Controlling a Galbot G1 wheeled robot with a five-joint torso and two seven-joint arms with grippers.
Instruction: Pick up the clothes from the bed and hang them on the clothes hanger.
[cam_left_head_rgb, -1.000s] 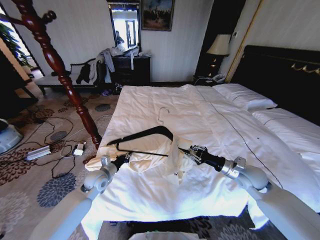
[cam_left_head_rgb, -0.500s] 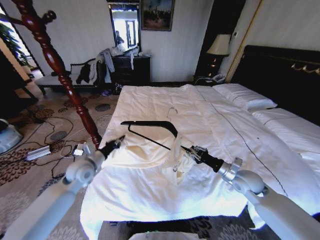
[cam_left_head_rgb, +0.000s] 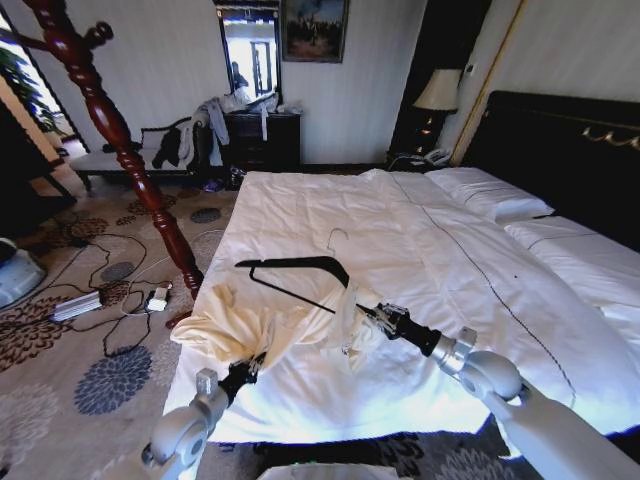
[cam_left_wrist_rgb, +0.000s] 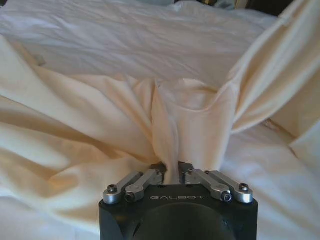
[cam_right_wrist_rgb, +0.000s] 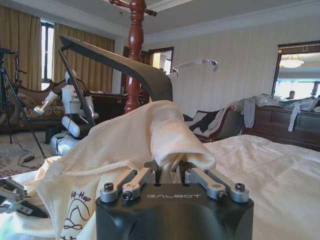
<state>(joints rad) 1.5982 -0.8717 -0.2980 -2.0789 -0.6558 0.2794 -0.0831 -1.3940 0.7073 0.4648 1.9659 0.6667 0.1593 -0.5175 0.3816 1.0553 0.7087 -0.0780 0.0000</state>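
Head view: the bed runs away from the robot, its white duvet reaching the near foot edge, pillows and dark headboard along the far right. The clothes, a cream garment, lie bunched near the foot of the bed toward its left edge, one fold draping over that edge. The clothes hanger is tilted above the garment, its black shoulder bar lifted clear of the duvet and its silver hook pointing toward the middle of the bed; the garment's upper part is draped over one end of it.

The left gripper sits low at the near left corner of the bed, its jaws closed on a fold of the cream cloth; the left wrist view shows the fabric pinched between them and rising in a taut pleat. The right gripper reaches in from the near right, jaws closed on the garment just beside the hanger's end; in the right wrist view the cloth humps over the jaws with the hanger above.

The duvet beyond the garment is bare to the pillows. A turned wooden post stands on the patterned carpet just off the bed's left edge, cables on the floor near it.

"GALBOT" is printed on both gripper bodies. A scripted print shows on the garment in the right wrist view, not legible.
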